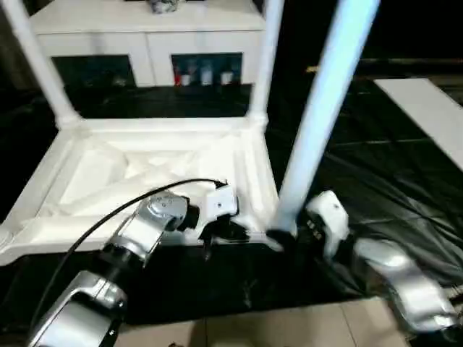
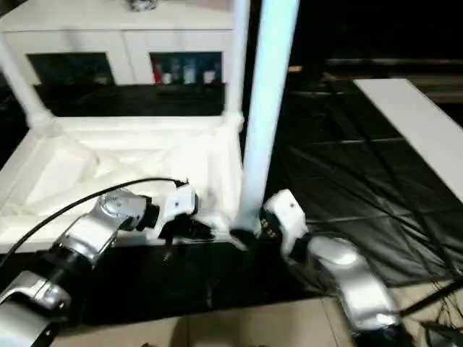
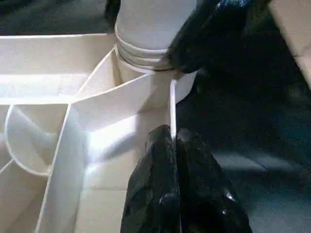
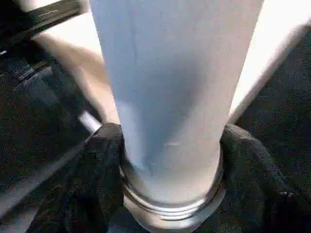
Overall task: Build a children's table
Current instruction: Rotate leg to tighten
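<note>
The children's table lies upside down on black sheeting, its ribbed white tabletop [image 1: 43, 181] facing up. Two white legs [image 1: 32, 58] [image 1: 266, 58] stand in the far corner sockets. A third leg [image 1: 325, 94] rises from the near right corner socket [image 3: 146, 58]. My right gripper [image 1: 286, 235] is shut on this leg just above its base, one black finger [image 4: 104, 160] pressed to each side. My left gripper [image 1: 217, 233] sits at the tabletop's near rim beside that corner, its fingers [image 3: 160, 184] shut with the thin rim wall [image 3: 172, 102] running in between them.
A white cabinet [image 1: 145, 36] with dark glass doors stands behind the tabletop. A flat white board [image 1: 427, 108] lies at the far right on the wrinkled black sheeting [image 1: 376, 166]. A black cable [image 1: 108, 217] arcs over my left forearm. Pale floor tiles [image 1: 289, 325] run along the near edge.
</note>
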You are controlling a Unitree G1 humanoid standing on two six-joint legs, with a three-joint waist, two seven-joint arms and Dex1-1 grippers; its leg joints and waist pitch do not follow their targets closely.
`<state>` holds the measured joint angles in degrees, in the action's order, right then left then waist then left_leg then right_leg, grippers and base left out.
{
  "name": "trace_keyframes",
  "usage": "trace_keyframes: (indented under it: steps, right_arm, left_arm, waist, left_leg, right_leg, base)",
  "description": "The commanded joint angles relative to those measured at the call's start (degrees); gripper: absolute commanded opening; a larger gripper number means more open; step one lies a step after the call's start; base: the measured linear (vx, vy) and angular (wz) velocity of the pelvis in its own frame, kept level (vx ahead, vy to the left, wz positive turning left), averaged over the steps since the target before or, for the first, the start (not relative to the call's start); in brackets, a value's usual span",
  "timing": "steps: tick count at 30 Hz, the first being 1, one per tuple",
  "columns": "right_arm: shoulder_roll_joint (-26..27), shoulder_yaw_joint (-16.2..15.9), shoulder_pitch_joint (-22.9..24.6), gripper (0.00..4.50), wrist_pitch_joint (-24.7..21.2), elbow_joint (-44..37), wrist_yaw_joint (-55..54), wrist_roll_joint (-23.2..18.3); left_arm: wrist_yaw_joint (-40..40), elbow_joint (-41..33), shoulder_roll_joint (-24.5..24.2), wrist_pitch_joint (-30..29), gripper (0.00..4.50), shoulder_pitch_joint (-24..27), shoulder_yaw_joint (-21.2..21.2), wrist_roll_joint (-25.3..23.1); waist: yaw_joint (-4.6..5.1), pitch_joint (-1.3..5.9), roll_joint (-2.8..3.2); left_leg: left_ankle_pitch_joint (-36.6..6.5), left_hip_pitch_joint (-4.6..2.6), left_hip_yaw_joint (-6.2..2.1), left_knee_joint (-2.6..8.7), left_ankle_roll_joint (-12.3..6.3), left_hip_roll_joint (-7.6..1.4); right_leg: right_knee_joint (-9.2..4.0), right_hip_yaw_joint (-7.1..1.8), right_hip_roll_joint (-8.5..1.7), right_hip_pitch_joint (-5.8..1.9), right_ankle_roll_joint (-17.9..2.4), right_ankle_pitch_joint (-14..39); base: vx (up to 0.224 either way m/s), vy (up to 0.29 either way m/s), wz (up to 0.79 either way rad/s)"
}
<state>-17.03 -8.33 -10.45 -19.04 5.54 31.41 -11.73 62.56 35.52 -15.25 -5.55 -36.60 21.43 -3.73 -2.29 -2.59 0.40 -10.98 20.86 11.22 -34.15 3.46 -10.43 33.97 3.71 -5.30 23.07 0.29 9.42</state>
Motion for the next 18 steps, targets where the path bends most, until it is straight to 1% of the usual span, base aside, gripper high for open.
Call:
trace_keyframes:
  steps: [1, 2, 3, 4, 5, 6, 7, 8, 9, 10, 11, 12, 13, 14, 15, 16, 17, 18]
  right_arm:
    - [6.93, 1.83, -3.31, 2.64, 0.14, 9.05, -15.53, 4.19]
    - [7.21, 1.79, -3.52, 2.64, 0.23, 9.36, -15.91, 4.32]
    - [9.55, 1.08, -5.74, 2.64, 1.58, 12.46, -19.22, 5.83]
    - [10.19, 0.81, -6.45, 2.64, 2.14, 13.42, -20.15, 6.37]
    - [10.19, 0.81, -6.45, 2.64, 2.14, 13.42, -20.15, 6.37]
    - [12.09, 1.45, -8.13, 2.63, 2.98, 15.51, -22.73, 6.43]
    - [13.34, 1.98, -9.18, 2.63, 3.47, 16.82, -24.40, 6.38]
    - [16.32, 2.95, -11.81, 2.63, 5.01, 20.11, -28.30, 6.66]
    - [16.32, 2.95, -11.81, 2.63, 5.01, 20.11, -28.30, 6.66]
    - [17.32, 3.25, -12.69, 2.63, 5.88, 21.48, -29.66, 7.17]
    - [18.88, 2.61, -13.64, 2.63, 7.86, 22.41, -29.78, 8.05]
    - [18.88, 2.61, -13.64, 2.63, 7.86, 22.41, -29.78, 8.05]
    - [19.48, 1.96, -13.58, 2.63, 9.58, 22.06, -28.95, 8.48]
    - [19.63, 1.97, -13.32, 2.63, 10.21, 21.67, -27.75, 7.82]
    - [19.54, 1.89, -12.84, 2.63, 10.83, 20.94, -26.70, 7.36]
    - [19.50, 1.88, -12.73, 2.98, 11.02, 20.79, -26.50, 7.29]
    - [19.09, 1.80, -11.95, 3.19, 12.24, 19.64, -25.68, 7.21]
    - [18.64, 1.72, -11.32, 3.33, 12.60, 18.47, -25.47, 7.38]
  left_arm:
    - [-12.30, 6.08, 4.55, -2.55, 0.00, -3.28, 0.20, -3.54]
    - [-12.88, 6.31, 4.79, -2.71, 0.00, -3.44, 0.10, -3.59]
    - [-18.10, 8.33, 7.13, -4.02, 0.00, -4.78, -0.96, -3.78]
    - [-19.61, 8.85, 7.87, -4.42, 0.00, -5.13, -1.32, -3.75]
    - [-19.61, 8.85, 7.87, -4.42, 0.00, -5.13, -1.32, -3.75]
    - [-22.69, 9.97, 9.06, -4.36, 0.00, -5.87, -1.57, -4.23]
    - [-24.79, 10.72, 9.79, -4.15, 0.00, -6.36, -1.76, -4.57]
    - [-30.76, 13.13, 11.93, -2.49, 0.00, -7.77, -3.06, -4.83]
    - [-30.76, 13.13, 11.93, -2.49, 0.00, -7.77, -3.06, -4.83]
    - [-32.48, 14.50, 12.75, -1.58, 0.00, -8.43, -3.58, -5.02]
    - [-33.28, 15.78, 13.68, 1.21, 0.00, -9.31, -3.51, -5.56]
    - [-33.28, 15.78, 13.68, 1.21, 0.00, -9.31, -3.51, -5.56]
    - [-33.13, 16.27, 13.86, 2.47, 0.00, -9.69, -3.10, -6.06]
    - [-32.97, 16.25, 13.67, 2.84, 0.00, -9.69, -2.77, -6.38]
    - [-32.36, 16.13, 13.37, 2.98, 0.00, -9.50, -2.52, -6.50]
    - [-32.18, 16.12, 13.29, 3.01, 0.00, -9.45, -2.47, -6.50]
    - [-31.15, 16.19, 12.77, 3.81, 0.00, -9.13, -2.17, -6.42]
    - [-30.60, 16.10, 12.41, 4.16, 0.00, -8.87, -2.07, -6.37]
  waist:
    - [0.60, 2.54, -0.38]
    - [1.09, 2.57, -0.21]
    - [1.31, 2.54, -0.39]
    - [1.47, 2.57, -0.09]
    - [1.63, 2.69, -0.03]
    - [1.86, 2.74, -0.02]
    - [2.02, 2.82, 0.00]
    - [2.44, 2.99, -0.26]
    - [2.42, 3.02, -0.19]
    - [2.31, 3.00, -0.30]
    - [2.32, 3.01, -0.53]
    - [2.22, 3.11, -0.46]
    - [2.04, 3.22, -0.51]
    - [1.86, 3.28, -0.58]
    - [1.79, 3.32, -0.60]
    - [1.60, 3.33, -0.61]
    - [1.44, 3.36, -0.48]
    - [1.35, 3.23, -0.73]
  left_leg:
    - [-20.88, -0.74, -1.72, 4.71, 0.64, -2.18]
    - [-23.68, -1.25, -2.15, 4.60, 1.66, -2.10]
    - [-24.12, -1.12, -2.35, 4.57, 1.84, -2.04]
    - [-24.52, -1.00, -2.59, 4.79, 1.62, -2.08]
    - [-24.40, -0.84, -2.66, 5.01, 1.10, -2.17]
    - [-24.32, -0.59, -2.63, 5.15, 0.80, -2.24]
    - [-24.71, -0.72, -2.62, 5.18, 0.72, -2.23]
    - [-24.50, -0.81, -2.55, 5.02, 0.56, -2.02]
    - [-24.26, -0.87, -2.47, 4.96, 0.34, -1.96]
    - [-23.50, -0.82, -2.30, 4.92, -0.36, -1.89]
    - [-22.39, -0.48, -2.27, 4.97, -0.97, -1.92]
    - [-21.62, -0.30, -2.29, 5.03, -1.23, -1.94]
    - [-20.16, -0.25, -2.12, 5.02, -1.68, -2.03]
    - [-18.98, -0.33, -1.96, 4.96, -2.10, -2.13]
    - [-18.30, -0.25, -1.87, 4.94, -2.44, -2.11]
    - [-17.22, -0.22, -1.72, 4.82, -2.99, -2.15]
    - [-16.64, -0.34, -1.60, 4.73, -3.28, -2.17]
    - [-17.06, -0.32, -1.43, 4.66, -3.50, -2.09]
  right_leg:
    - [-5.97, -1.99, -3.26, -1.36, -7.36, 31.76]
    - [-6.45, -1.55, -3.41, -1.01, -6.13, 35.79]
    - [-6.56, -1.30, -3.40, -1.23, -5.29, 36.90]
    - [-6.87, -1.07, -3.46, -1.58, -4.68, 36.87]
    - [-6.99, -0.97, -3.36, -1.83, -4.76, 34.62]
    - [-6.97, -1.09, -3.41, -1.81, -5.17, 33.35]
    - [-6.83, -1.15, -3.23, -1.65, -5.86, 31.37]
    - [-6.70, -1.29, -3.15, -1.51, -6.78, 29.75]
    - [-6.67, -1.37, -3.19, -1.44, -7.28, 29.12]
    - [-6.71, -1.45, -3.21, -1.50, -7.77, 28.18]
    - [-6.60, -1.56, -3.24, -1.71, -8.05, 27.18]
    - [-6.52, -1.60, -3.29, -1.91, -8.07, 26.39]
    - [-6.27, -1.80, -3.33, -1.96, -8.41, 24.31]
    - [-5.97, -1.99, -3.34, -2.00, -9.24, 22.10]
    - [-5.87, -2.03, -3.35, -2.08, -9.60, 21.08]
    - [-5.68, -2.14, -3.40, -2.10, -10.22, 19.78]
    - [-5.56, -2.19, -3.37, -2.02, -10.80, 19.11]
    - [-5.64, -2.26, -3.26, -1.88, -10.80, 19.76]
  base:
    - [-0.063, 0.003, -0.04]
    - [-0.063, 0.003, -0.04]
    - [-0.063, 0.019, -0.08]
    - [0.000, 0.000, 0.00]
    - [0.000, 0.000, 0.00]
    - [0.000, 0.000, 0.00]
    - [0.000, 0.000, 0.00]
    - [0.000, 0.000, 0.00]
    - [0.000, 0.000, 0.00]
    - [0.000, 0.000, 0.00]
    - [0.000, 0.000, 0.00]
    - [0.000, 0.000, 0.00]
    - [0.000, 0.000, 0.00]
    - [0.000, 0.000, 0.00]
    - [0.000, 0.000, 0.00]
    - [0.000, 0.000, 0.00]
    - [0.000, 0.000, 0.00]
    - [0.000, 0.000, 0.00]
